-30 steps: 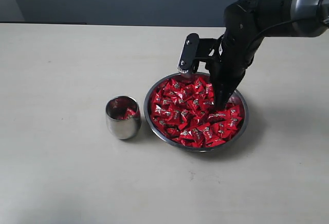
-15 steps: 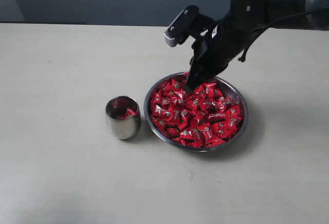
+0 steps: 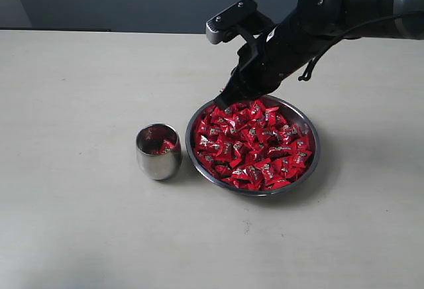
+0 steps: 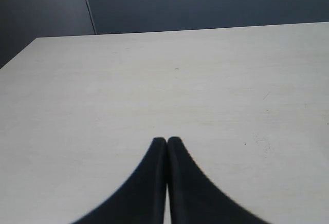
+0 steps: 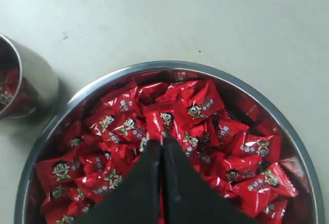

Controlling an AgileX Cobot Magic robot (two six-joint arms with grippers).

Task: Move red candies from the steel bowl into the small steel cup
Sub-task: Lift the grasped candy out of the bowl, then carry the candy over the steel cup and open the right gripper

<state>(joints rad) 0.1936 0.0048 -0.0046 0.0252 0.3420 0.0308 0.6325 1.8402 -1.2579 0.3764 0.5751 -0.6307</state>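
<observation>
Right gripper [image 3: 222, 101], fingers pressed together, hangs above the far-left rim of the bowl [image 3: 317, 148]. In the wrist view a red wrapper lies right at the fingertips, but whether it is pinched cannot be told. Candies [image 3: 255, 146] fill the bowl in a loose heap. Cup [image 3: 158, 160] stands upright just beside the bowl on its left, with a few red sweets inside. Both rest on the pale worktop [image 3: 79, 223]. Left gripper [image 4: 167, 142], fingers likewise pressed together, hangs over bare worktop.
</observation>
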